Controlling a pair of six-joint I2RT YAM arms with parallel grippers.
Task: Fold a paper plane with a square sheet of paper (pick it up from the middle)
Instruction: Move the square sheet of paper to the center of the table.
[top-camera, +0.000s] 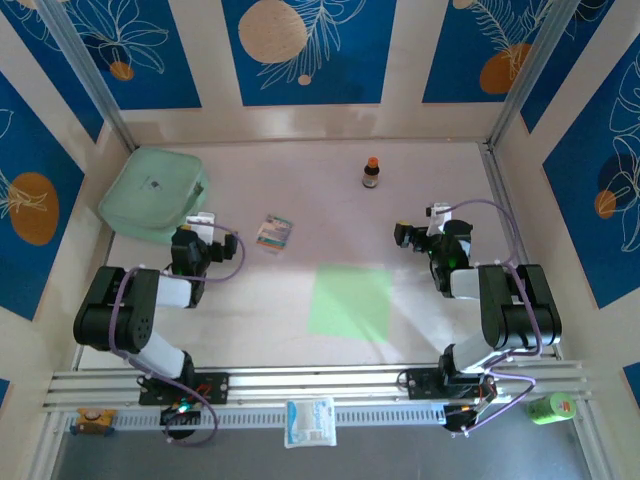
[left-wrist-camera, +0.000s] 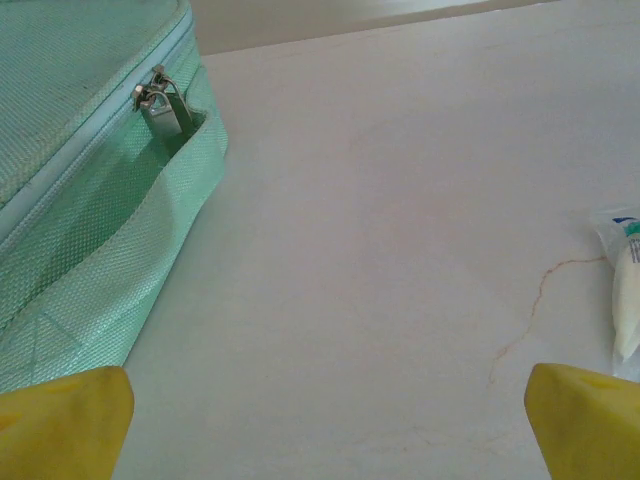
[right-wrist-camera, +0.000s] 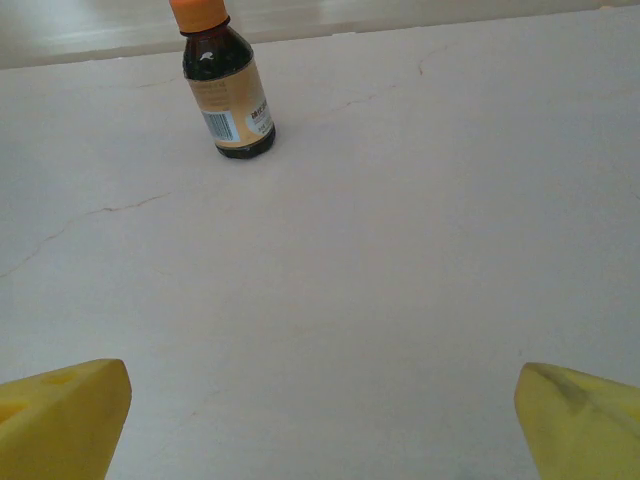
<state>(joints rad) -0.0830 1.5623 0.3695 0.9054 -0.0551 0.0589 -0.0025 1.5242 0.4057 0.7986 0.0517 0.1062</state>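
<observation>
**Top external view.** The pale table is bounded by patterned walls on three sides and by an aluminium rail along the near edge. One square sheet of paper lies flat in the near centre. It sits between the two arms, closer to the right one, with bare table along all four of its edges. One mint-green box occupies the far-left corner. One striped packet lies to its right, and one bottle stands upright near the far wall. Both arms are folded, elbows drawn back toward the rail and forearms reaching away from the bases. The left gripper sits just beside the box's near corner. The right gripper points toward the far left, beyond the sheet's far-right corner and not over it.

**Left wrist view.** The left gripper hangs low over the table, its two yellow fingertips at opposite lower corners. The jaws are spread wide with nothing between them. The box, carrying two metal zip pulls, closes off the left side. A pale wrapper cuts in at the right edge, and open table lies between them.

**Right wrist view.** The right gripper is also spread wide and holds nothing, with its fingertips far apart. Bare table stretches ahead to the bottle, which stands upright at the upper left.
</observation>
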